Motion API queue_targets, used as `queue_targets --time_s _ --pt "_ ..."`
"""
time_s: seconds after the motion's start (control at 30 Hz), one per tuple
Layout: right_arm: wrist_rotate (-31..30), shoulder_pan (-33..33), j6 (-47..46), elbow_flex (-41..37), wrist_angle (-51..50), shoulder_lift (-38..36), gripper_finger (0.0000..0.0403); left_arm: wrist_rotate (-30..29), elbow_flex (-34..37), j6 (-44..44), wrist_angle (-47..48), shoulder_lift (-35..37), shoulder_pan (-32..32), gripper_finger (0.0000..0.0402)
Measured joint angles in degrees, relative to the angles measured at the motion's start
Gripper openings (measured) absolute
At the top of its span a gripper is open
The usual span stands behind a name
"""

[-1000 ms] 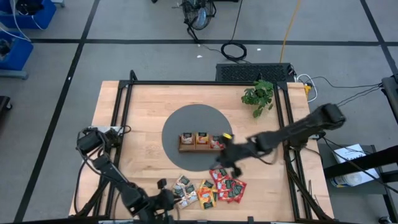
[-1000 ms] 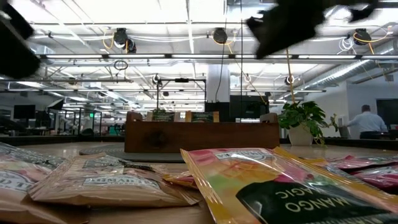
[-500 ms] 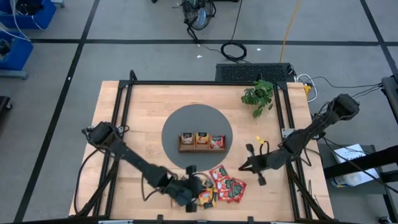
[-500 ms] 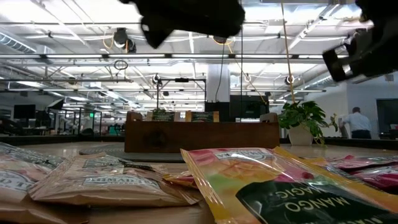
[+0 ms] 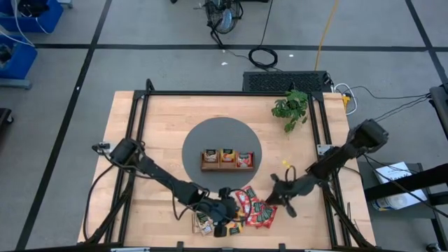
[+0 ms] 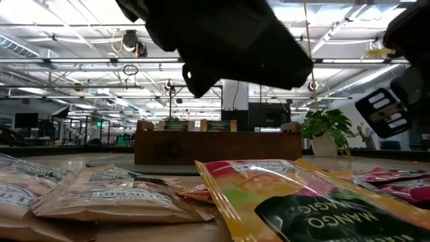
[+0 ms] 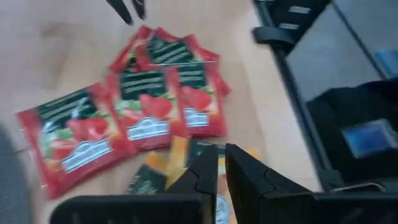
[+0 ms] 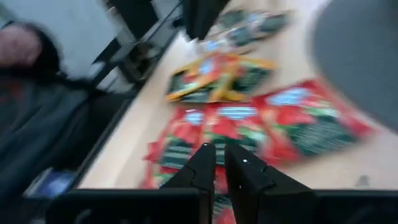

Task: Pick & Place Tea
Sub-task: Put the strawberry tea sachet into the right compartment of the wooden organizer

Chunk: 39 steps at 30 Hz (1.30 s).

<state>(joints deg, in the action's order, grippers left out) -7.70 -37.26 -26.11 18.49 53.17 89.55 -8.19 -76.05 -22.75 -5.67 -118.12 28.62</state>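
These sachets [image 5: 253, 210] at bottom centre look light, floppy and slick, so I'd pinch an edge; both my end effectors, left [image 5: 225, 213] and right [image 5: 274, 198], hover nearly closed, holding nothing.

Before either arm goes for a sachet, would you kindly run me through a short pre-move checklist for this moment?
1. Tea sachets within reach: ok. The pile of tea sachets lies on the table's near edge between both arms.
2. Left gripper empty: ok. Its fingers are nearly together over the orange-yellow sachet, holding nothing.
3. Right gripper empty: ok. It hangs over the red sachets, fingers nearly together.
4. Arms apart: not ok. Both grippers crowd the same pile.
5. Wooden tray has room: cannot tell. All three compartments already hold sachets.
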Motion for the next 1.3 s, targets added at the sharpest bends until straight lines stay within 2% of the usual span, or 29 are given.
queue_targets --time_s 0.1,0.23,0.4,0.57,0.73,0.9,1.0,1.13,1.3 --pt "3.4 0.0 2.4 3.5 -2.0 1.9 0.0038 1.1 0.0 -0.1 -0.9 0.0 0.0 0.0037" --pt "3.4 0.2 2.8 6.2 -6.3 2.3 0.0056 2.1 0.0 -0.4 -2.2 0.0 0.0 0.0037" --pt "3.4 0.9 -0.6 6.5 -6.6 -0.3 0.0085 3.8 -0.6 -2.8 -1.4 -1.8 -0.6 0.0037" --pt "3.3 0.9 -5.9 6.5 -15.1 -4.8 0.0107 6.8 -8.2 3.4 -1.8 -6.8 -1.0 0.0037" --pt "-0.5 1.8 -8.4 6.3 -23.8 -7.1 0.0108 2.9 -15.2 7.7 6.2 -11.2 -1.7 0.0037" --pt "0.3 1.7 -11.6 6.3 -25.1 -8.4 0.0113 2.7 -16.8 8.1 6.8 -11.1 -2.2 0.0037" --pt "0.4 0.6 -15.0 6.4 -26.5 -10.1 0.0119 1.9 -19.6 9.9 10.5 -11.2 -1.4 0.0037" --pt "0.7 -1.7 -22.5 6.3 -30.4 -12.1 0.0126 1.4 -23.5 10.7 13.1 -13.3 -0.7 0.0037" --pt "1.7 -5.0 -30.7 6.5 -30.3 -11.4 0.0132 1.3 -28.9 11.8 14.5 -17.6 -0.1 0.0037"
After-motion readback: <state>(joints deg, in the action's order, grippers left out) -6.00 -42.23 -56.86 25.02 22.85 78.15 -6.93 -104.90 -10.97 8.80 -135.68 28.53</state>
